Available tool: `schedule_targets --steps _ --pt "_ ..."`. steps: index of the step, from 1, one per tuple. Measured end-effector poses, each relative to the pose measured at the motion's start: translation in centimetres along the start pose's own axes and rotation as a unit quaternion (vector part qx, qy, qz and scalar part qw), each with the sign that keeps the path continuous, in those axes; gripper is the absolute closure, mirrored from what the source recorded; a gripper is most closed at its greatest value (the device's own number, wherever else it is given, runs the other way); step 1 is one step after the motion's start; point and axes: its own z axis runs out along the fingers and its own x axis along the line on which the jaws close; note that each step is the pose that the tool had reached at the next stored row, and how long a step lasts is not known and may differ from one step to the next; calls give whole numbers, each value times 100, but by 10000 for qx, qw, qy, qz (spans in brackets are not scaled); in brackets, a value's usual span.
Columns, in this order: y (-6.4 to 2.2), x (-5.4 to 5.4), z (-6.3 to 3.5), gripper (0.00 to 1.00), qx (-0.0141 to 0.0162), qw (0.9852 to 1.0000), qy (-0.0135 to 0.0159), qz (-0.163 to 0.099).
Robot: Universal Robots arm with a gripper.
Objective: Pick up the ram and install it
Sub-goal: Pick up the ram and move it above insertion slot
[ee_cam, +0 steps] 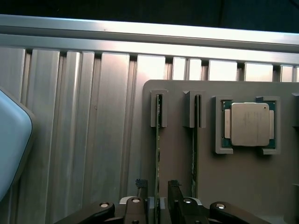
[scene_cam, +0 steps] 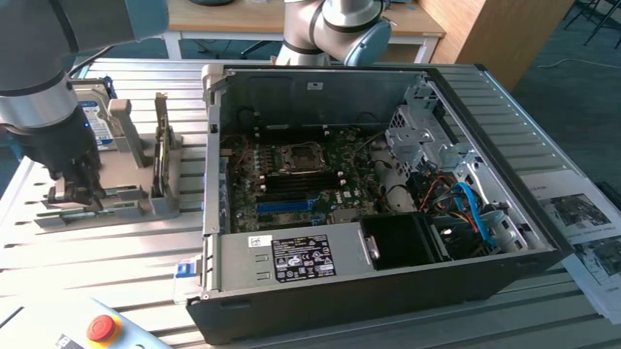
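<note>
The ram (ee_cam: 158,140) is a thin green stick standing on edge in a slot of the grey holder (ee_cam: 177,158). My gripper (ee_cam: 158,186) is open, with one fingertip on each side of the stick and a small gap on both sides. A second thin green stick (ee_cam: 194,154) stands in the neighbouring slot. In the exterior view the gripper (scene_cam: 73,190) is lowered onto the holder (scene_cam: 145,207) at the exterior view's left. The open computer case (scene_cam: 369,218) lies beside it, with the motherboard (scene_cam: 291,182) exposed and a blue slot (scene_cam: 286,206) near its front.
A square silver processor (ee_cam: 250,123) sits in a pocket of the holder beside the sticks. A hard drive (scene_cam: 92,116) and upright brackets (scene_cam: 160,145) stand on the holder. A red stop button (scene_cam: 102,329) lies near the ribbed table's front edge, and papers (scene_cam: 582,218) lie to the case's right.
</note>
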Motion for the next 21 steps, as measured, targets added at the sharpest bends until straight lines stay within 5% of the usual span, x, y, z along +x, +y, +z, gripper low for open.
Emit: schedule_targets --steps 21 --pt "-5 10 72 69 1 10000 0 -3"
